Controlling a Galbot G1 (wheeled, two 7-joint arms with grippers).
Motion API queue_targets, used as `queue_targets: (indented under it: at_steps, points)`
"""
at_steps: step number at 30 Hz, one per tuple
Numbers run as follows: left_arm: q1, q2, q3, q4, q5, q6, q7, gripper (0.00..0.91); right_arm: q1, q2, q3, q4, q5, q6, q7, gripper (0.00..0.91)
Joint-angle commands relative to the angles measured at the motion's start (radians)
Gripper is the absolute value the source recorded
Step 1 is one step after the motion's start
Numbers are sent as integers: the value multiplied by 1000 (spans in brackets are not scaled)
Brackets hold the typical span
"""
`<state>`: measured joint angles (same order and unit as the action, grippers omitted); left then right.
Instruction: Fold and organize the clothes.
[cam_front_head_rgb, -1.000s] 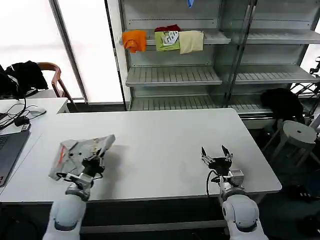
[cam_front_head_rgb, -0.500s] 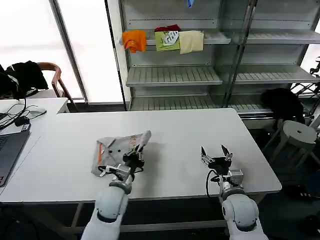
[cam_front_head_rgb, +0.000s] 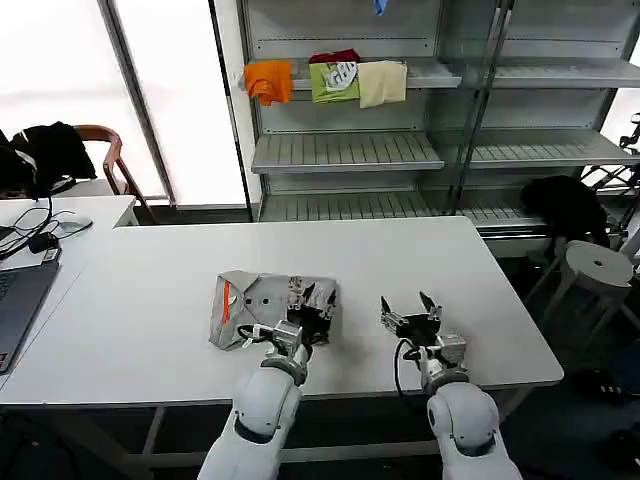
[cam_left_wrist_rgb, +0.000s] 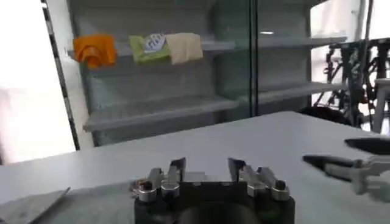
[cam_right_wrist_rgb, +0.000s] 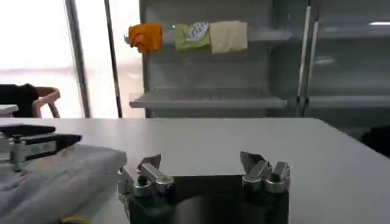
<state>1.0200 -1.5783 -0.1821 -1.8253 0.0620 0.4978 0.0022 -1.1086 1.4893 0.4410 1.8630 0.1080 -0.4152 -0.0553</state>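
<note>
One of the clothes, a folded light grey shirt (cam_front_head_rgb: 255, 305) with an orange neck strip and buttons, lies on the white table (cam_front_head_rgb: 350, 250) just left of centre near the front edge. It also shows in the right wrist view (cam_right_wrist_rgb: 55, 179), and a corner of it in the left wrist view (cam_left_wrist_rgb: 30, 207). My left gripper (cam_front_head_rgb: 315, 302) sits at the shirt's right edge. Its jaws (cam_left_wrist_rgb: 206, 167) stand open over the shirt's right part. My right gripper (cam_front_head_rgb: 405, 310) hovers open a short way to the right, fingers spread (cam_right_wrist_rgb: 204, 164) over bare table.
Behind the table a metal shelf holds orange, green and cream garments (cam_front_head_rgb: 325, 80). A second desk with a laptop (cam_front_head_rgb: 20, 300) and cables stands at the left, with a chair draped in black clothing (cam_front_head_rgb: 50, 150). A white stool (cam_front_head_rgb: 595, 265) is at the right.
My left gripper has moved the shirt from the table's left side to near the centre, and its jaws now stand apart. The right gripper has shifted slightly left.
</note>
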Motion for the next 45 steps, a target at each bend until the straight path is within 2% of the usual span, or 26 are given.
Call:
queue_targets:
  at_steps: [1, 6, 12, 14, 16, 18, 25, 37, 45]
  points:
    - [5, 32, 38, -272, -80, 75, -34, 907, 59, 90, -113, -40, 138, -116, -8, 907]
    - [27, 119, -69, -326, -89, 68, -16, 907, 79, 145, -151, -86, 219, -158, 11, 907]
    - [67, 175, -236, -344, -179, 67, 0, 907, 87, 169, -161, -140, 284, -162, 13, 907]
    - [78, 184, -283, -350, -210, 69, 14, 907, 90, 169, -166, -152, 297, -162, 22, 725]
    - [87, 190, -317, -353, -240, 70, 18, 907, 96, 169, -177, -170, 314, -162, 58, 151]
    - [96, 194, -341, -352, -261, 70, 20, 907, 95, 169, -177, -177, 318, -161, 78, 10]
    - [114, 192, -374, -331, -284, 69, 35, 907, 85, 166, -149, -163, 333, -160, 124, 0]
    - [113, 179, -387, -309, -287, 63, 44, 907, 75, 140, -105, -101, 368, -157, 136, 0]
    - [128, 183, -404, -303, -282, 49, 63, 907, 66, 76, -51, -9, 376, -165, 143, 0]
